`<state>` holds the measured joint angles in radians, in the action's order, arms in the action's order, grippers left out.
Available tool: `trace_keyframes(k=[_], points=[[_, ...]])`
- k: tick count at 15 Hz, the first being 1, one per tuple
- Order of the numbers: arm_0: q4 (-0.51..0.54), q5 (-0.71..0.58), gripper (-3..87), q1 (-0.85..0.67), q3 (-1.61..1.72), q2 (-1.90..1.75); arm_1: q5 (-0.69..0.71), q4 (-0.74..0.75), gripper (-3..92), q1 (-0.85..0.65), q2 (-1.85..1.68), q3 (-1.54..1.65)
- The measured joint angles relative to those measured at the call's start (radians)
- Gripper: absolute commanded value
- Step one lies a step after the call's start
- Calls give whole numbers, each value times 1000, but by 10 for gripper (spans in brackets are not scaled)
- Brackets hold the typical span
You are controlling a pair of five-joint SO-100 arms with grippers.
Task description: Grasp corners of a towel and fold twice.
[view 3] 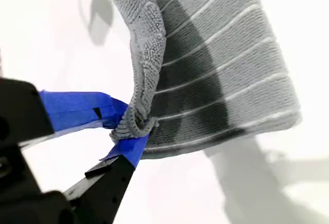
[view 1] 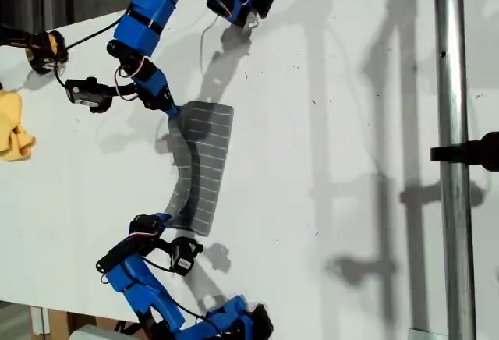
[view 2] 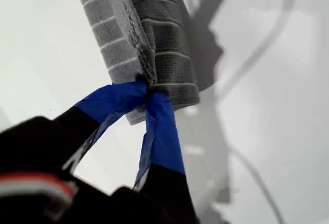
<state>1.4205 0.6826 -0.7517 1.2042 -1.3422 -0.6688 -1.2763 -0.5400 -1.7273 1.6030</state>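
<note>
**Both grippers pinched on towel corners, fold in progress**

The towel point(view 1: 201, 167) lies left of centre on the table point(view 1: 327, 161) in the exterior view, its left edge lifted. My first gripper point(view 2: 146, 94) is closed tight on one corner point(view 2: 154, 80); my second gripper point(view 3: 128, 129) likewise clamps a bunched corner point(view 3: 136, 121). Judged purpose: carrying that edge over for folding. No containers visible; a yellow cloth point(view 1: 14, 125) lies at the far left.

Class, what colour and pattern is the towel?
Grey with thin white stripes: the towel, clearest in the second wrist view.
</note>
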Motion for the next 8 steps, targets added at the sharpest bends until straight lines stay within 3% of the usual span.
trace_keyframes(k=[4, 8], points=[[60, 35, -10, 57, 71, -2, -67, -38, -1, 110, 2, 66], [6, 69, -10, 97, 212, -2, -146, -48, -1, 222, 98, 112]])
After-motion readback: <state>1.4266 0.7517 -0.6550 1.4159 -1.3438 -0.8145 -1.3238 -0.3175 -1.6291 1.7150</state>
